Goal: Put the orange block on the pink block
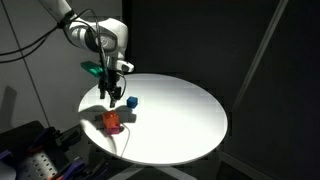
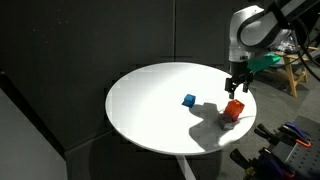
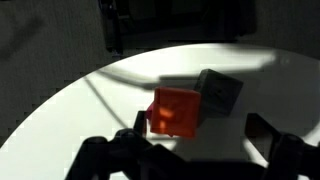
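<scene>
Where the gripper [image 1: 112, 97] hangs: over the edge region of the round white surface [image 1: 180, 110], directly above the orange block [image 1: 112, 119], clear of it with a gap showing in both exterior views.
gripper state: jaws spread wide, nothing between them; in the wrist view the two dark fingers [image 3: 125, 150] stand at the bottom edge, one to each side, neither touching a block.
orange block: bright orange cube near the rim of the surface, seen from above in the wrist view, top face lit, slightly rotated against the frame.
pink block: in an exterior view the lower part under the orange looks reddish-pink [image 1: 114, 128], so it sits beneath.
blue cube [image 2: 189, 100]: on the surface near the orange block, apart from it, further in from the rim.
dark cube [image 3: 218, 90]: greyish in the wrist view, just beside the orange block at its upper right corner; contact unclear, and cannot tell whether it is the blue cube in dim light.
arm: white, comes in from above the rim in both exterior views.
background: dark curtain behind the surface.
</scene>
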Motion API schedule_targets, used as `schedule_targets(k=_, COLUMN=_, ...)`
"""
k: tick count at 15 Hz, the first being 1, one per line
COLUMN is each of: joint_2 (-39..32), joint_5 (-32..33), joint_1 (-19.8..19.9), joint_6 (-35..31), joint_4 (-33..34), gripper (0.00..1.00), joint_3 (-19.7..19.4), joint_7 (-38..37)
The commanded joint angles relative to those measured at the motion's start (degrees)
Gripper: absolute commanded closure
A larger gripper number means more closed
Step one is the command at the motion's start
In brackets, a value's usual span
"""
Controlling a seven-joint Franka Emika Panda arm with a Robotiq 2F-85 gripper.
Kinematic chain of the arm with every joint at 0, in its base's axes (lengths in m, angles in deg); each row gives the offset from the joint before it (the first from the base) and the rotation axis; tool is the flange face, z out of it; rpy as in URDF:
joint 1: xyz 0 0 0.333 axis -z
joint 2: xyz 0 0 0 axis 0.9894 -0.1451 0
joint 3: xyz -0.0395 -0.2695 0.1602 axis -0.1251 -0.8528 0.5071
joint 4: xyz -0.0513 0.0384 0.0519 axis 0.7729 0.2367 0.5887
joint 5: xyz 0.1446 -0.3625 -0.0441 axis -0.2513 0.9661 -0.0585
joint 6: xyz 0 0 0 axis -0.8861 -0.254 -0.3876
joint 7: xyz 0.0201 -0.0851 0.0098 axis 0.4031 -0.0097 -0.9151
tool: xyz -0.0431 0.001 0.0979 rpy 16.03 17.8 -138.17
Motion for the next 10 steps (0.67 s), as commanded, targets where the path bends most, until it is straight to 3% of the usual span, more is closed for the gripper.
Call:
schedule_targets(k=1, joint_2=4.9, joint_5=-0.6, joint_1=-0.6, joint_6=1.8, joint_4=0.1, gripper=0.00, joint_3=1.1, joint_7=-0.3)
schedule_targets(k=6, joint_2=10.4, joint_5=-2.1, joint_1=-1.5, joint_6=1.0, joint_4=-0.6, gripper=0.00, joint_3=2.5, joint_7=0.0)
schedule_targets(k=10, joint_2=13.9, joint_5=-2.4, joint_1=-1.9, joint_6=5.4, joint_4=-0.6, gripper=0.00, joint_3=3.3, joint_7=-0.8)
